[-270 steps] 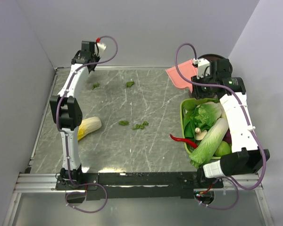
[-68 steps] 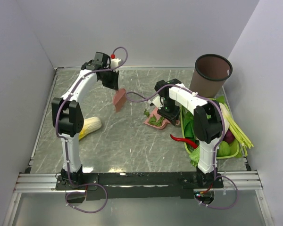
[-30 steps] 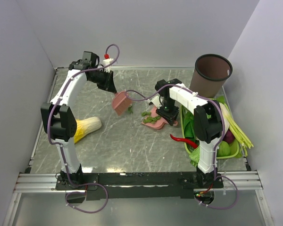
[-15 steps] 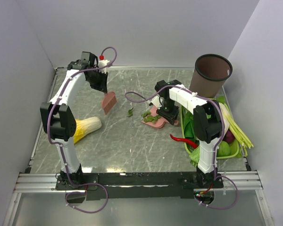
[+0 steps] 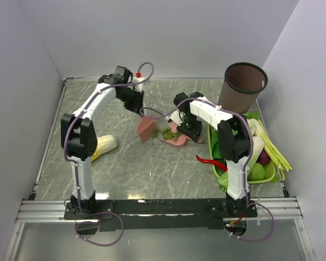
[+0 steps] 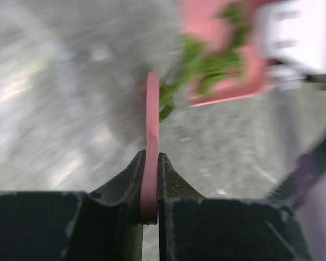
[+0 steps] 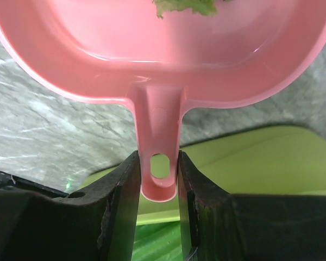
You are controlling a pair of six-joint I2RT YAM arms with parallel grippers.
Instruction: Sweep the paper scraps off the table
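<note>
My left gripper (image 5: 137,103) is shut on a flat pink scraper (image 5: 146,129), seen edge-on in the left wrist view (image 6: 151,130). It pushes the dark-green paper scraps (image 5: 167,132) toward the pink dustpan (image 5: 178,139) on the grey marble table (image 5: 125,163). In the left wrist view, blurred scraps (image 6: 198,65) lie at the dustpan's mouth (image 6: 228,87). My right gripper (image 5: 188,124) is shut on the dustpan handle (image 7: 159,163); several scraps show inside the pan (image 7: 125,43).
A yellow-and-white cabbage (image 5: 104,145) lies at the left. A green basket (image 5: 216,163) of leafy vegetables and a red chilli (image 5: 211,162) stands at the right, with a brown bin (image 5: 244,84) behind it. Grey walls enclose the table.
My left arm has swung the scraper right and nearer, from the left-centre to the dustpan's mouth, pushing the scraps against it. The right gripper and dustpan shifted slightly left.
</note>
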